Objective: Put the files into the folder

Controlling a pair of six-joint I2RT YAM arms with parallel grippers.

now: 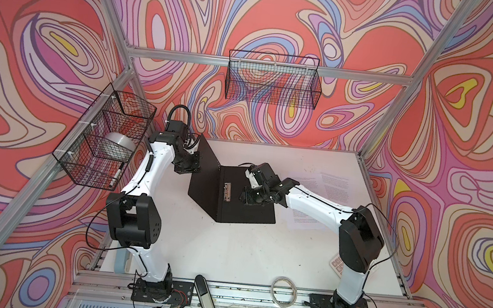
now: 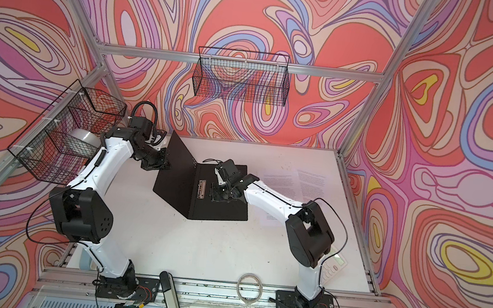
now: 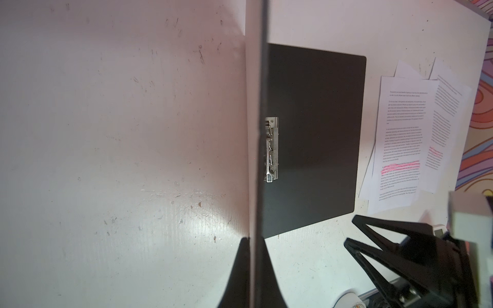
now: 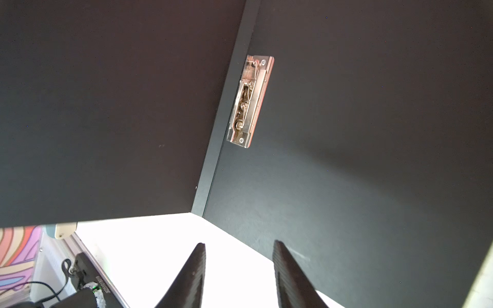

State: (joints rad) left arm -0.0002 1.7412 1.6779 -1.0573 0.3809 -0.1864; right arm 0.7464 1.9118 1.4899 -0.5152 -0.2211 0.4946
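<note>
Left tool (image 3: 253, 241) pinched the raised cover of the folder (image 1: 251, 211), propping it open like a book. Right tool (image 4: 239, 242) hung with its 2 jaws spread and nothing between them, just above the black inside, the spine clip (image 4: 249, 101) ahead of its tips. The files (image 3: 400, 138) lay flat behind that tool, beside the folder's free edge, long axis roughly parallel to the spine, so my right arm was nearer. Desk (image 1: 228, 253) was white and scuffed; swirl-patterned walls (image 1: 284, 15) enclosed the room.
</note>
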